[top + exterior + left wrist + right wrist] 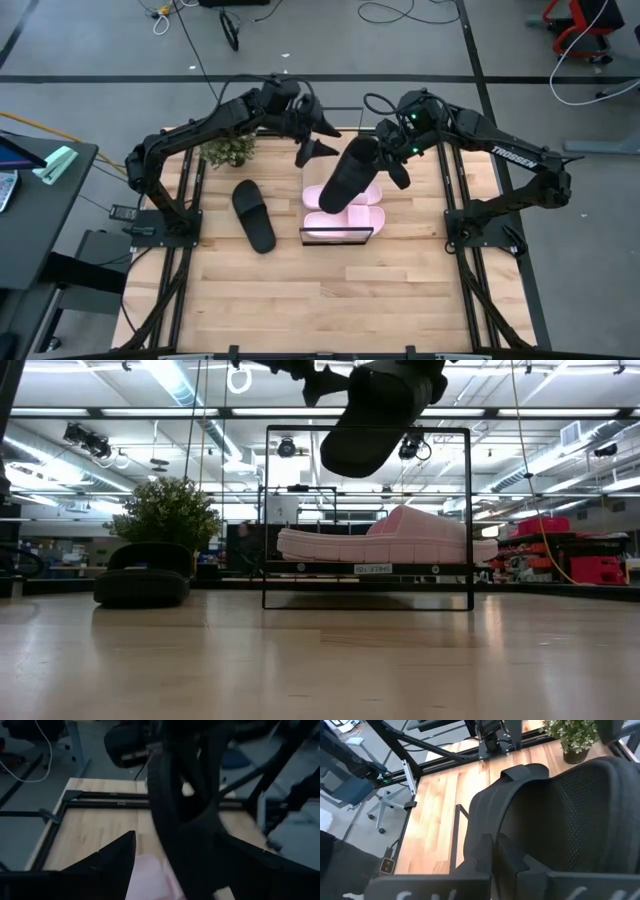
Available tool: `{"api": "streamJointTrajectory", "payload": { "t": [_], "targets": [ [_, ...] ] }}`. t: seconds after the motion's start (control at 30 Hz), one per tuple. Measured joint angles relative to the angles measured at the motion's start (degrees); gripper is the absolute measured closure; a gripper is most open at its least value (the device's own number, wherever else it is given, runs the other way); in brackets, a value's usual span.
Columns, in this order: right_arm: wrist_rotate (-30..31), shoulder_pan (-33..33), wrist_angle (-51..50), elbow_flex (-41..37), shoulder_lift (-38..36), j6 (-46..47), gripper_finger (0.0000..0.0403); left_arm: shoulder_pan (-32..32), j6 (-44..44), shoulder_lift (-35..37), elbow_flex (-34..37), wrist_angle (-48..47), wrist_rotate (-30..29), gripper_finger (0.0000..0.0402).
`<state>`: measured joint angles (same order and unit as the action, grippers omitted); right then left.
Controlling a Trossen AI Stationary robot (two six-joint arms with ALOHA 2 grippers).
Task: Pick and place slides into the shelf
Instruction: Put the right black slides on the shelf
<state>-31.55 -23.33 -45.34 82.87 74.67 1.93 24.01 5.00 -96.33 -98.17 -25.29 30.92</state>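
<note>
High view: right tool [388,165] pinches a black slide [350,172] above the shelf [336,237], where pink slides [340,222] lie; left tool [312,140] spread nearby.
Low view: second black slide [142,575] waits on the tabletop [320,660].
Right wrist: grip hoists it clear of the frame.

Overhead camera straight down on the table [300,310], low one level across it, wrist cameras tight behind each claw, all sharing the held black slide [350,172].

right tool [385,165] raised, clamped, left tool [312,140] spread
</note>
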Motion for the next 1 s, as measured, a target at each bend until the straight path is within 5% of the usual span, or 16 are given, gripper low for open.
{"api": "streamJointTrajectory", "payload": {
  "t": [0.67, 1.0],
  "targets": [
    [1.05, 0.04, 1.27, 0.0, 0.74, -0.53, 0.0394, -1.68, -17.42, -4.96, 0.04, 15.1, -3.1, 0.0135],
    [1.03, 0.04, 4.29, 0.0, 0.74, -0.61, 0.0394, -2.53, -18.21, -4.96, 0.02, 17.43, -4.94, 0.0207]
  ]
}}
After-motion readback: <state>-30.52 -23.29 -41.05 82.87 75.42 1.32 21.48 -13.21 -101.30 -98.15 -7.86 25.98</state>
